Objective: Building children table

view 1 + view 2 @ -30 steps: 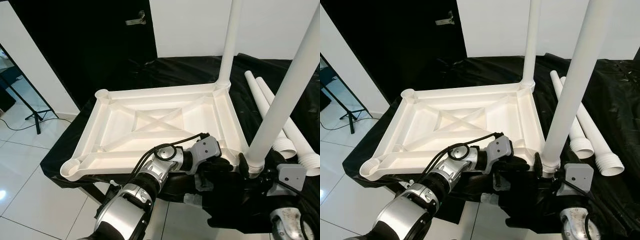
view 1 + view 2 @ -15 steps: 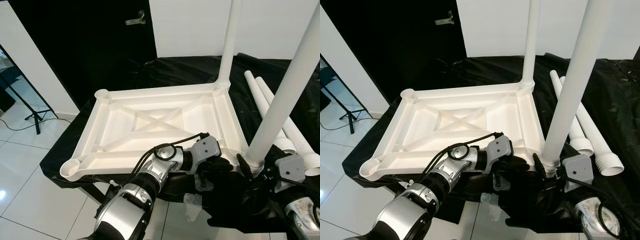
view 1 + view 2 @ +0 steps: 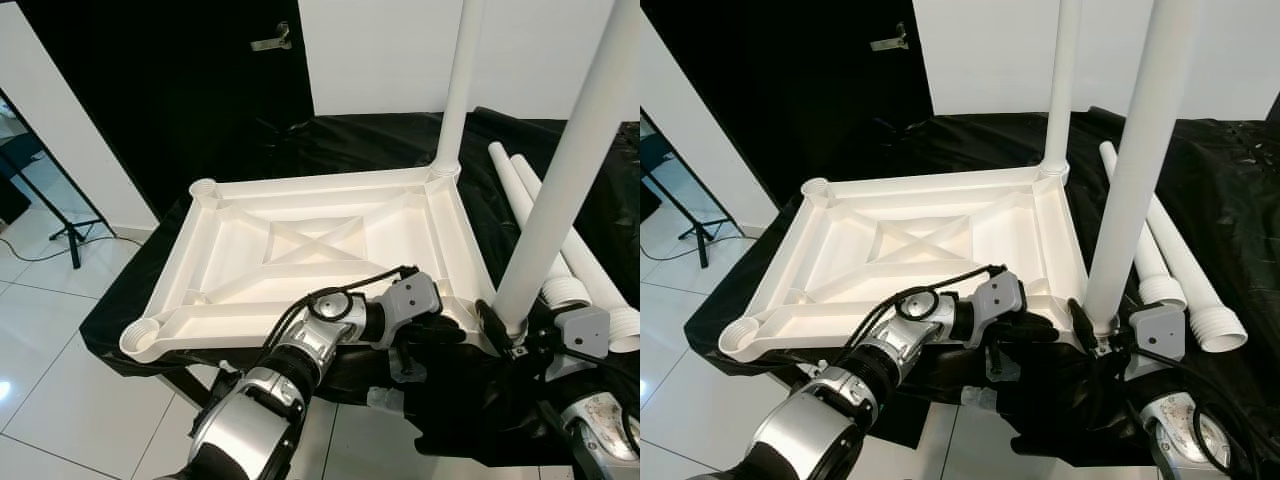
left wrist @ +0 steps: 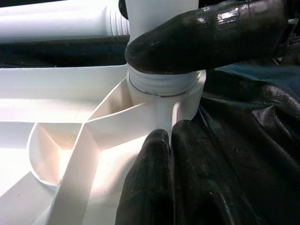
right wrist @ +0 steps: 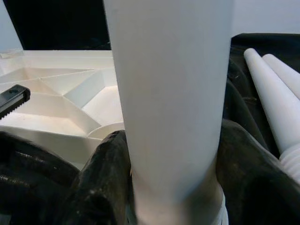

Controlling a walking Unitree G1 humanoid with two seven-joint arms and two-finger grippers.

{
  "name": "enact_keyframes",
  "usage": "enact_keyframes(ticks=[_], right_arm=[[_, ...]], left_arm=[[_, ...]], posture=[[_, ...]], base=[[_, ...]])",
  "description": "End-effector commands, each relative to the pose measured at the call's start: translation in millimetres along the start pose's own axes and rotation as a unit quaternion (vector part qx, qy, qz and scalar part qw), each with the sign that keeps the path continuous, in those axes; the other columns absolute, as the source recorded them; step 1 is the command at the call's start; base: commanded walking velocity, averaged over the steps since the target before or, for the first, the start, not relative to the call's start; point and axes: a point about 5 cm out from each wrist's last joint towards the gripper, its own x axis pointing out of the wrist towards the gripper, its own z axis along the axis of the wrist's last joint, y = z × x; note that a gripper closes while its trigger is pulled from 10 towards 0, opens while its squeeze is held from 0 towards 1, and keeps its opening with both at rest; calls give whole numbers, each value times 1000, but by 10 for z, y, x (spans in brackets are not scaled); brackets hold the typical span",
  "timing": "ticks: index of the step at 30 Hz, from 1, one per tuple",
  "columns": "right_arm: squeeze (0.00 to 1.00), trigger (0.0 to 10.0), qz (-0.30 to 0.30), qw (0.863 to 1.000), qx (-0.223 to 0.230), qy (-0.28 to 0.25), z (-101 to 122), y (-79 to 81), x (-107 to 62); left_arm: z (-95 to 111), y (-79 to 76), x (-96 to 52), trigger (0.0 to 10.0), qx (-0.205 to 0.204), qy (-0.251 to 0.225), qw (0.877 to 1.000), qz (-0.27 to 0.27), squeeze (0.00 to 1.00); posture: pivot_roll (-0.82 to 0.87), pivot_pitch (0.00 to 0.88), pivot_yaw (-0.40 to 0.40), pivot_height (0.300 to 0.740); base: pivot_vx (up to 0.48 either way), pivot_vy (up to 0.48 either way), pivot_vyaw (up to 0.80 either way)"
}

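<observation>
A white plastic tabletop (image 3: 300,250) lies upside down on a table draped in black cloth. One white leg (image 3: 458,90) stands in its far right corner socket. A second leg (image 3: 560,170) stands in the near right corner socket (image 4: 164,96). My right gripper (image 3: 510,335) is shut on this second leg just above the socket, one black finger (image 5: 105,178) on each side of the tube (image 5: 168,93). My left gripper (image 3: 450,330) is shut on the tabletop's near rim beside that corner, its fingertips (image 4: 150,183) pinching the rim wall.
Two loose white legs (image 3: 560,250) lie on the black cloth (image 3: 350,140) to the right of the tabletop. The near left socket (image 3: 140,338) and the far left socket (image 3: 203,187) hold nothing. A tripod (image 3: 60,220) stands on the tiled floor at the left.
The near right leg now leans slightly less to the right. My right wrist has shifted slightly with it. The left gripper has kept its hold on the rim.
</observation>
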Motion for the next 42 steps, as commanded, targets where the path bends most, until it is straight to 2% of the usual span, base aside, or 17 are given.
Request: enact_keyframes(ticks=[1, 2, 3, 4, 7, 9, 18, 19, 20, 21, 24, 26, 30, 38, 39, 40, 42], right_arm=[[0, 0, -85, 996, 0, 38, -149, -21, -109], [0, 0, -134, 990, 6, 38, -160, -29, -143], [0, 0, -134, 990, 6, 38, -160, -29, -143], [0, 0, -181, 983, 12, 34, -156, -44, -172], [0, 0, -208, 977, 15, 31, -153, -53, -189], [0, 0, -242, 970, 26, -4, -60, -53, -168], [0, 0, -241, 970, 14, -7, -41, -45, -121], [0, 10000, -230, 973, 9, -4, -46, -43, -108], [0, 10000, -230, 973, 9, -4, -46, -43, -108], [1000, 10000, -209, 978, 7, -6, -38, -24, -78], [1000, 10000, -179, 984, 3, -7, -27, 20, -26], [0, 10000, -127, 992, -21, -4, -24, 30, 23], [0, 10000, -49, 997, -51, 2, -26, -25, 40], [0, 10000, 31, 996, -78, 16, -27, -102, 87], [0, 2549, 40, 996, -79, 17, -29, -106, 89], [0, 0, 47, 995, -82, 19, -30, -117, 92], [0, 0, 50, 995, -84, 20, -31, -126, 93]], left_arm=[[-460, -208, 14, 10000, -82, 84, 993, 20, 0], [-461, -209, 14, 10000, -83, 84, 993, 20, 0], [-461, -209, 14, 10000, -83, 84, 993, 20, 0], [-464, -213, 15, 10000, -83, 85, 993, 19, 0], [-466, -216, 15, 10000, -83, 85, 993, 19, 0], [-469, -223, 18, 10000, -83, 85, 993, 17, 0], [-455, -211, 24, 10000, -82, 85, 993, 18, 0], [-456, -212, 24, 10000, -82, 85, 993, 18, 0], [-456, -212, 24, 10000, -82, 85, 993, 18, 0], [-459, -216, 24, 10000, -83, 84, 993, 18, 0], [-465, -223, 24, 10000, -84, 84, 993, 18, 0], [-469, -230, 27, 10000, -85, 84, 993, 17, 0], [-474, -240, 31, 10000, -85, 85, 993, 15, 0], [-467, -230, 31, 10000, -82, 86, 993, 15, 0], [-462, -224, 31, 10000, -82, 86, 993, 16, 0], [-454, -213, 29, 10000, -81, 86, 993, 17, 0], [-449, -207, 28, 10000, -80, 85, 993, 18, 0]], posture=[[8, 0, 84, 740], [8, 0, 84, 740], [8, 0, 84, 740], [8, 0, 87, 740], [8, 0, 87, 740], [5, 0, 90, 740], [6, 0, 87, 740], [6, 0, 86, 740], [6, 0, 86, 740], [7, 0, 85, 740], [6, 0, 84, 740], [3, 0, 85, 740], [0, 0, 86, 740], [-2, 0, 89, 740], [-1, 0, 87, 740], [-2, 0, 87, 740], [-3, 0, 87, 740]], base=[[0, 0, 0], [0, 0, 0], [0, 0, 0], [0, 0, 0], [0, 0, 0], [0, 0, 0], [0, 0, 0], [0, 0, 0], [0, 0, 0], [0, 0, 0], [0, 0, 0], [0, 0, 0], [0, 0, 0], [0, 0, 0], [0, 0, 0], [0, 0, 0], [0, 0, 0]])
